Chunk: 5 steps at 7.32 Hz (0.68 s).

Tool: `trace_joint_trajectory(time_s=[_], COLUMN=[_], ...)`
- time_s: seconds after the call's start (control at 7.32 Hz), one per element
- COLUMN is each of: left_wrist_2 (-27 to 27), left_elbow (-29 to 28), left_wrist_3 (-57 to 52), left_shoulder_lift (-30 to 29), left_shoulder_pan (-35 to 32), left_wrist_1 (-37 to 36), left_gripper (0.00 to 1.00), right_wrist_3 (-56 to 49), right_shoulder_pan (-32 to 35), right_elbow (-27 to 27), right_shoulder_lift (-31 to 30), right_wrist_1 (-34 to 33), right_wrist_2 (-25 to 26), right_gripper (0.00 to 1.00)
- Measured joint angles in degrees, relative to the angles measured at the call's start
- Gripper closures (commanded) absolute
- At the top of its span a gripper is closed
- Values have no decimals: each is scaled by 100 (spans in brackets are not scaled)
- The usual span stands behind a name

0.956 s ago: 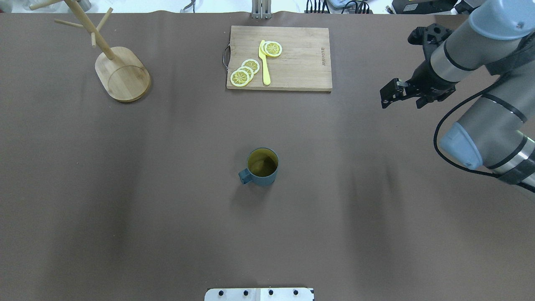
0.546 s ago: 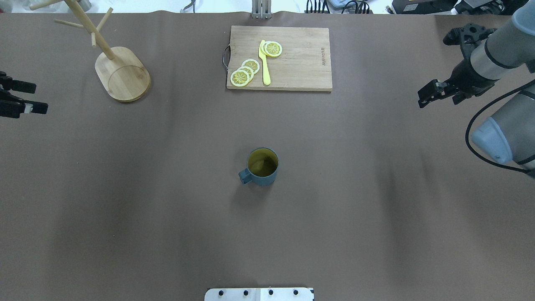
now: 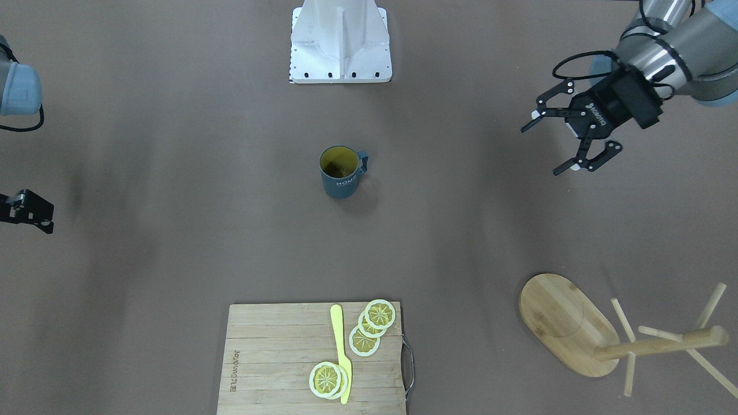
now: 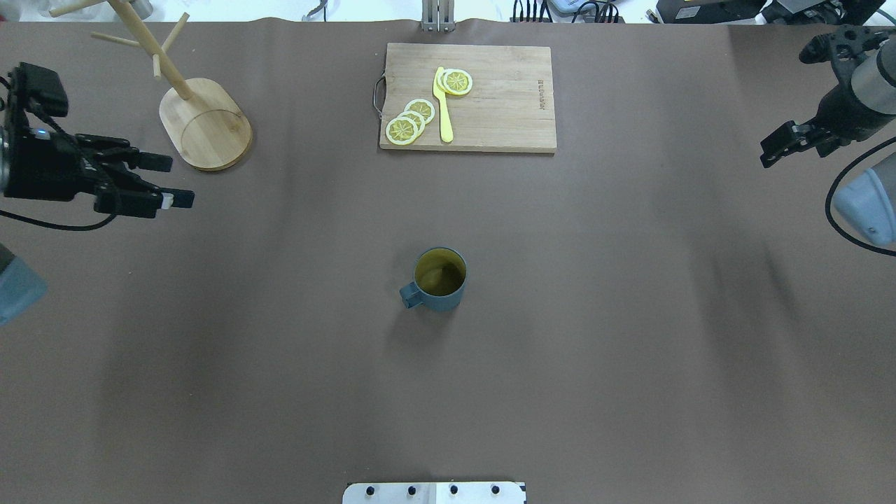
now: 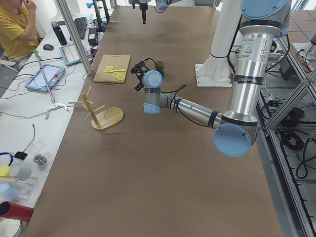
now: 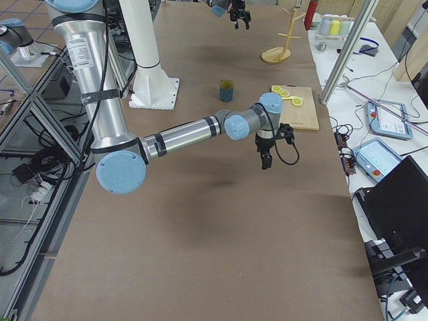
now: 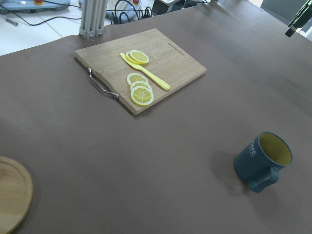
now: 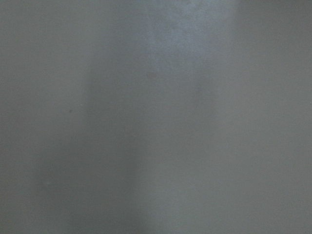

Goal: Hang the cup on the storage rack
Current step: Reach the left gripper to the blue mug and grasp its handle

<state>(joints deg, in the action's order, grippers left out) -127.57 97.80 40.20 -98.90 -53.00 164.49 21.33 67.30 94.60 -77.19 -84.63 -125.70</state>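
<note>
The cup, a dark slate-blue mug with a yellow-green inside, stands upright at the table's middle, its handle toward the robot's left. It also shows in the front view and the left wrist view. The bamboo storage rack stands at the far left, also in the front view. My left gripper is open and empty, just in front of the rack's base and far left of the cup. My right gripper looks open and empty at the far right edge.
A wooden cutting board with lemon slices and a yellow knife lies at the far middle. The robot's base plate sits at the near edge. The right wrist view shows only blurred table surface.
My left gripper has come in from the left edge toward the table's middle. My right arm has drawn back to the right edge. The cup has not moved.
</note>
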Motion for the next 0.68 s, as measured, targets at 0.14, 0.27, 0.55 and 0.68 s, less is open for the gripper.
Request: trace_joint_trajectory(time_s=[0.14, 0.27, 0.55, 0.68], left_wrist_2=[423, 695, 872, 947], left_elbow=[-2, -35, -171, -201], left_wrist_3=[148, 558, 1113, 1168], left_shoulder_lift=[-83, -154, -302, -328], left_shoulder_pan=[408, 795, 1152, 1264], left_wrist_1=[42, 136, 369, 447], left_gripper=[2, 2, 2, 2], right_wrist_3=[-179, -256, -296, -309], right_shoulder_pan=[99, 158, 214, 233], right_elbow=[-107, -154, -175, -174], right_shoulder_lift=[-20, -33, -53, -72], right_wrist_1=[10, 15, 21, 28], right_wrist_2=[-4, -11, -17, -16], right_gripper=[0, 0, 0, 0])
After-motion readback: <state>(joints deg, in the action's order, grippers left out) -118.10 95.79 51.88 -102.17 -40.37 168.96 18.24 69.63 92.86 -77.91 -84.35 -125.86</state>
